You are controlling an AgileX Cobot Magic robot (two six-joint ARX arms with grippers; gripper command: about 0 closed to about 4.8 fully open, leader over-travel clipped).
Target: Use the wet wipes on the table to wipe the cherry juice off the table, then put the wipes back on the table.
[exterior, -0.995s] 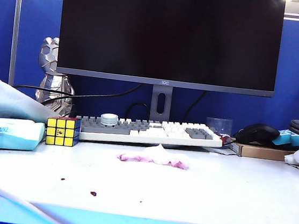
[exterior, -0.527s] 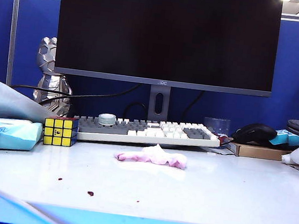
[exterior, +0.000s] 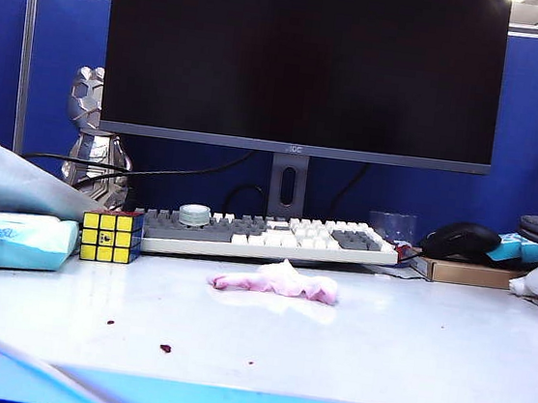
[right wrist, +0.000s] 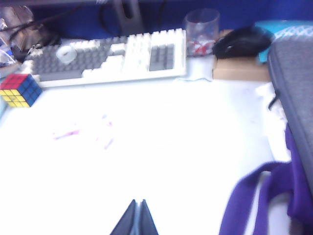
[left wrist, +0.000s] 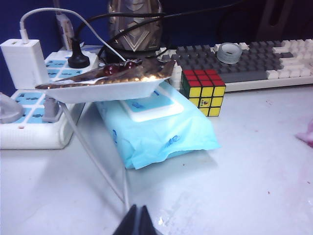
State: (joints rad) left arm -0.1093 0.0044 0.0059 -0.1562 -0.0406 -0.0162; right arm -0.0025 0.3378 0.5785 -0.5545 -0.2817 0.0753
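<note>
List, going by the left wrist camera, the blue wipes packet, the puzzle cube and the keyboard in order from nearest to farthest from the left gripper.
From the shut left gripper, low over the table:
1. Blue wipes packet, just ahead, under the white tray.
2. Puzzle cube, behind the packet's far corner.
3. Keyboard, farthest, along the back.

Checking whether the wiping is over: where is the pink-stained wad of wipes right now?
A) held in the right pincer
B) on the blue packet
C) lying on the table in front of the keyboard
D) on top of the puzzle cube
C: the wad of wipes lies loose on the table before the keyboard; left pincer and right pincer are shut, empty.
</note>
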